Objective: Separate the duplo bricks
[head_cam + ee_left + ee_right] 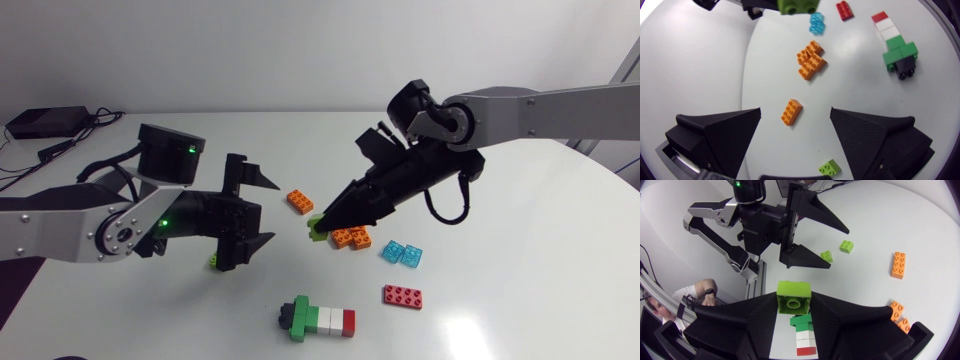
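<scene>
Surface: white table [520,250], duplo bricks scattered across its middle.
Right pincer [322,222]: pinching a lime brick [794,297] from two sides, apparently lifted clear of the table, just beside the orange cluster [350,238].
Left pincer [262,212]: spread wide, holding nothing, hovering across from the right one.
Done, judging by the layout: lime brick free of every other. Single orange brick [299,201] and red brick [402,297] each lying alone.
Left to do: stack [317,318] of black, green, white and red bricks, joined in a row nearer the front edge. Probably the main job remaining.
Unclear: orange cluster and pale blue pair touching, whether clipped together or merely side by side impossible to tell.
Around: small lime brick [846,246] and a lime sloped piece [826,256] on the table beside the left pincer's lower finger.
In the way: nothing resting on the stack, but it sits well apart from both pincers. Held brick likely needs setting down first.
</scene>
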